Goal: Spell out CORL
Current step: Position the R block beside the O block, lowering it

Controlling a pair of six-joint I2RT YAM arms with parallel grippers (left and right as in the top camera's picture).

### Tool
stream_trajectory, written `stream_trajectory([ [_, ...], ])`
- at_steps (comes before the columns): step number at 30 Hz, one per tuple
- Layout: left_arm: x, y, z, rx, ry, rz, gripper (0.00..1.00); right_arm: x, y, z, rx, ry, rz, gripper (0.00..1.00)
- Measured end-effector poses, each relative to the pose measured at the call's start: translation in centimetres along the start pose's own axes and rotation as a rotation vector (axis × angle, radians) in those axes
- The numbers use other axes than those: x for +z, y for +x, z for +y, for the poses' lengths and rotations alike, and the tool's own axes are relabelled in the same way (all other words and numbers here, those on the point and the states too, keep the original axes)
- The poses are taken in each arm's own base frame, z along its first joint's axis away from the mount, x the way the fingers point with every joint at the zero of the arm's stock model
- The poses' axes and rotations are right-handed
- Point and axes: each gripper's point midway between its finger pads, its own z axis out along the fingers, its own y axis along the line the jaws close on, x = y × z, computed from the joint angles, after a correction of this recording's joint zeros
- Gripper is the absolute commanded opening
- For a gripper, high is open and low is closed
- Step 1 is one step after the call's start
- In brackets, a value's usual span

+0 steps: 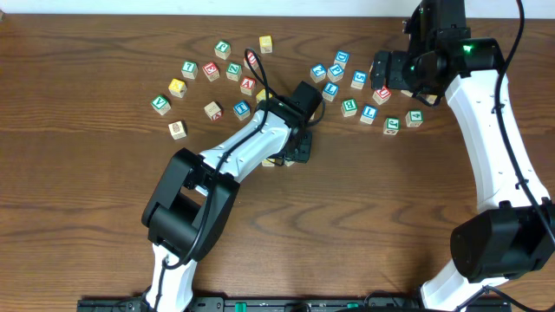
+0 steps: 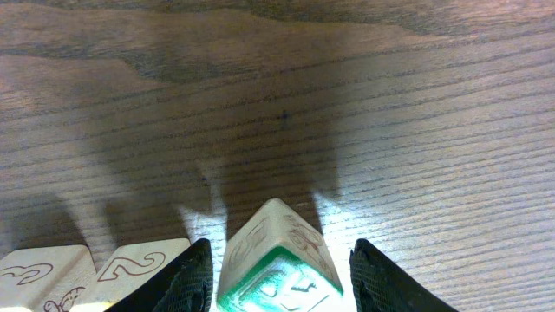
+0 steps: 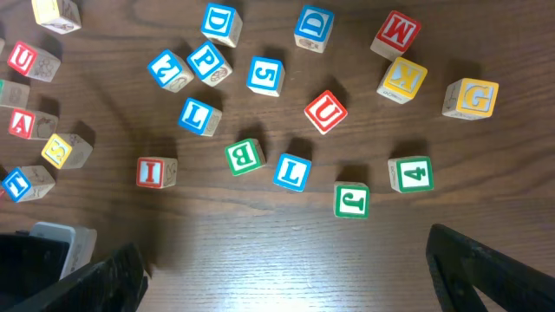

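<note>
My left gripper (image 2: 279, 282) is low over the table, and the overhead view (image 1: 291, 154) shows it near the middle. Its jaws close round a block with a green face (image 2: 276, 264), turned corner-on between them; its letter is unreadable. Just left of it two pale blocks with red outlined marks (image 2: 143, 264) (image 2: 43, 273) lie in a row. My right gripper (image 3: 286, 269) is open and empty, hovering above the right-hand group of blocks (image 1: 390, 74). Below it lie two blue L blocks (image 3: 199, 115) (image 3: 292, 172) and a blue P or R block (image 3: 210, 61).
Loose letter blocks lie in two groups at the back, one at the left (image 1: 217, 74) and one at the right (image 1: 364, 87). Among the right group are a red U (image 3: 326, 111), a green B (image 3: 245, 156) and a green J (image 3: 351, 200).
</note>
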Motion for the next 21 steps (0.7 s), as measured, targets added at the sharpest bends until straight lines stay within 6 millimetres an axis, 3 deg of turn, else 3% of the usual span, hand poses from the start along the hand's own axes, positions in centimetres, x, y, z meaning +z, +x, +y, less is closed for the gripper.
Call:
stream_trajectory([
  [6,0.00,-0.01,0.01,0.000,0.000,0.000,0.49,0.00,0.00,0.00,0.000,0.000,0.000,0.99],
  [12,0.00,-0.01,-0.01,-0.005,0.001,0.000,0.36,0.00,0.00,0.00,0.000,0.000,0.000,0.99],
  [21,0.00,-0.31,-0.15,0.014,0.006,-0.013,0.36,0.00,0.00,0.00,0.000,0.000,0.000,0.99],
])
